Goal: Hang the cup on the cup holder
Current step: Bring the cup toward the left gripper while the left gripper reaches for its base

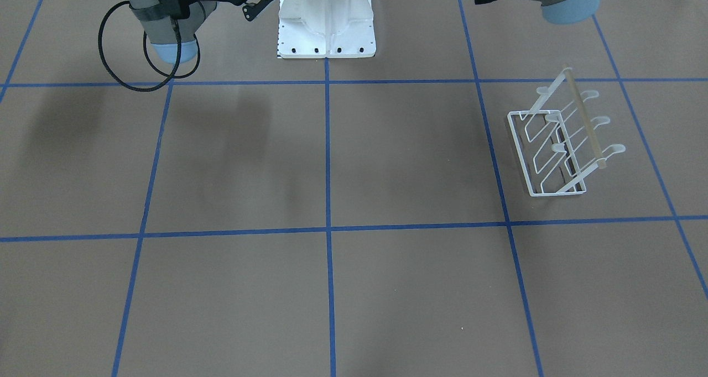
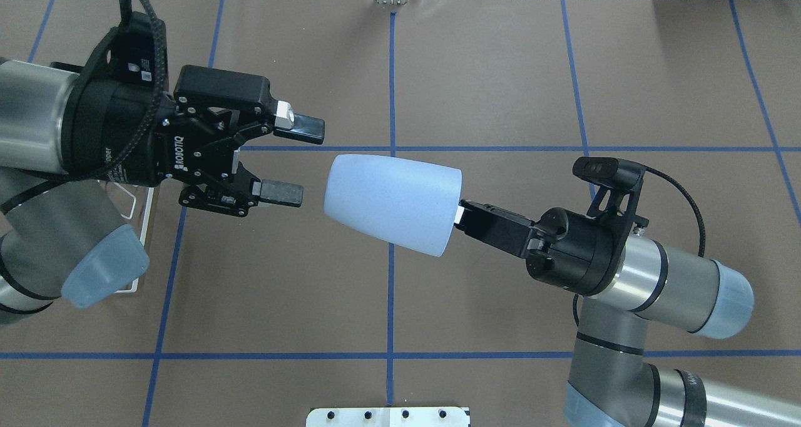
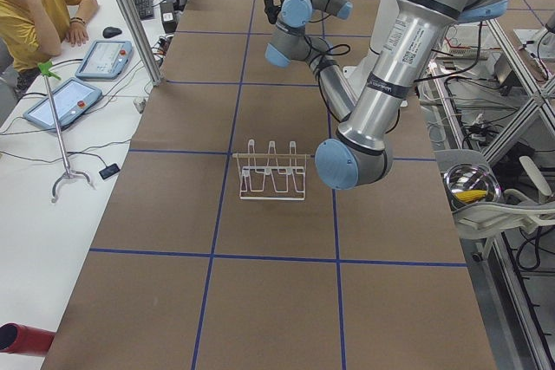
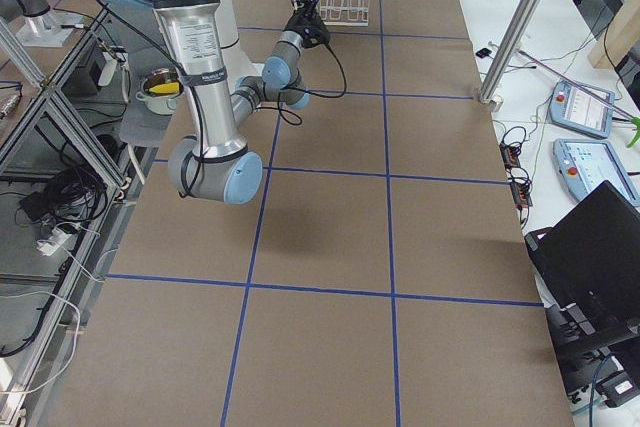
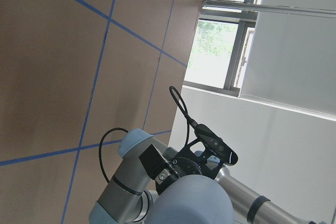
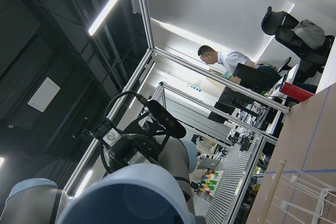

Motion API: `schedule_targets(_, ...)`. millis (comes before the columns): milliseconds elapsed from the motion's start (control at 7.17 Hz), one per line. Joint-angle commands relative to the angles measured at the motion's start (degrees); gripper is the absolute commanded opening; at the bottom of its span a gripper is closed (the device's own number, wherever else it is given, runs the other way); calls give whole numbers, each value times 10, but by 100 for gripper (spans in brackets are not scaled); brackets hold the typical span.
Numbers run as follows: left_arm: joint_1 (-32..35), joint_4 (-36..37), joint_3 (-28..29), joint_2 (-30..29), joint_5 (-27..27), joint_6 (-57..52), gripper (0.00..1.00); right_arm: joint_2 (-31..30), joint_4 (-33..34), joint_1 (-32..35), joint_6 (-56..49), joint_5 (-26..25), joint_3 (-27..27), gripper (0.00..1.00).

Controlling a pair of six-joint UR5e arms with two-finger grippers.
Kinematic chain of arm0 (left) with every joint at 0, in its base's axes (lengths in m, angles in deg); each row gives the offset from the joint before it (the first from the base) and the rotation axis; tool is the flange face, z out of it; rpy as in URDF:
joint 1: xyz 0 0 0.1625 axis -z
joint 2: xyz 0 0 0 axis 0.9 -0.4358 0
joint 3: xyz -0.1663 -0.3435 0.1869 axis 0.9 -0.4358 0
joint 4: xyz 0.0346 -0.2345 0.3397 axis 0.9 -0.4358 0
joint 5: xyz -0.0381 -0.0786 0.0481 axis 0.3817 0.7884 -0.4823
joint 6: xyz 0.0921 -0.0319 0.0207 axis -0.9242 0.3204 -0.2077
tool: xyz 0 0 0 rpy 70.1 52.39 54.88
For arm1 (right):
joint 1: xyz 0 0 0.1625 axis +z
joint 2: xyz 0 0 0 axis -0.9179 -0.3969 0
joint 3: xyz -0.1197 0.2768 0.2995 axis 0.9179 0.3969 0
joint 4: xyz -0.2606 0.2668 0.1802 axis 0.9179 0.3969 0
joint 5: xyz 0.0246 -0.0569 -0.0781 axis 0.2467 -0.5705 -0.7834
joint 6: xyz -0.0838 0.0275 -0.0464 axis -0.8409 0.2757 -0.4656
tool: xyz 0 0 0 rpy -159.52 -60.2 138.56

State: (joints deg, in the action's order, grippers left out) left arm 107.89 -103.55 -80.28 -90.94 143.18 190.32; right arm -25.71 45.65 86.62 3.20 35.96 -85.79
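The pale blue cup [image 2: 391, 201] hangs on its side above the table's middle, base toward my left arm. My right gripper [image 2: 460, 216] is shut on its rim. My left gripper [image 2: 311, 162] is open just left of the cup's base, not touching it. In the left wrist view the cup [image 5: 191, 200] fills the bottom edge; in the right wrist view the cup [image 6: 126, 195] does the same. The white wire cup holder [image 1: 558, 145] stands on the table at my left. Overhead, the cup holder [image 2: 141, 208] is mostly hidden under my left arm.
The robot's white base plate [image 1: 326, 23] sits at the table's near edge. Blue tape lines [image 1: 327, 161] grid the brown table. A seated person [image 3: 35, 6] is at a side desk with tablets, beyond the table's far edge.
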Motion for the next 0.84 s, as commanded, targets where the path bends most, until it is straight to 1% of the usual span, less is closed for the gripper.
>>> schedule_targets(0, -11, -12, 0, 0, 0, 0, 98, 11, 0, -14, -2, -24, 2, 0)
schedule_targets(697, -23, -17, -3, -3, -4, 0, 98, 21, 0, -39, -26, -40, 8, 0)
